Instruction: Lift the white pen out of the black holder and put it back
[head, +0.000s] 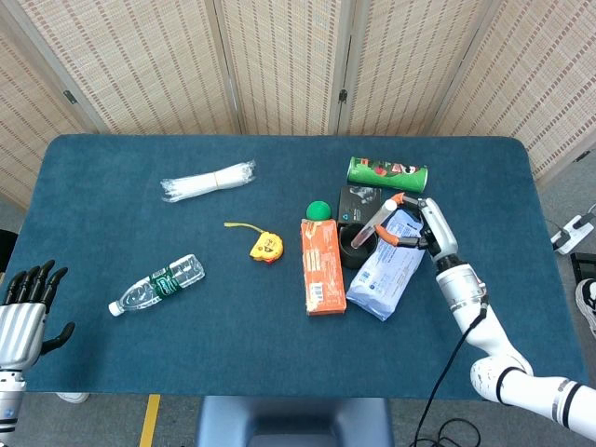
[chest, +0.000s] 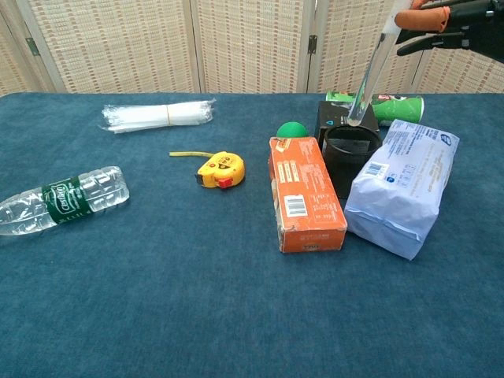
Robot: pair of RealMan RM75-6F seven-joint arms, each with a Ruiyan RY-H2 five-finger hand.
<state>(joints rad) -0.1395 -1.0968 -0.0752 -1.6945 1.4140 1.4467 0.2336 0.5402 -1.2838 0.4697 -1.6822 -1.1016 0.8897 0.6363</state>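
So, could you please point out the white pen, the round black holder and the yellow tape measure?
white pen [chest: 368, 77], chest view, mid-barrel.
round black holder [chest: 347, 161], chest view, front wall.
yellow tape measure [head: 264, 247], head view, casing.

right robot hand [chest: 449, 20] cropped, white pen [chest: 370, 72] top cut off

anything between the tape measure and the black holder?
Yes: the orange box lies lengthwise between the yellow tape measure and the black holder, with the green ball at its far end. Both views show it.
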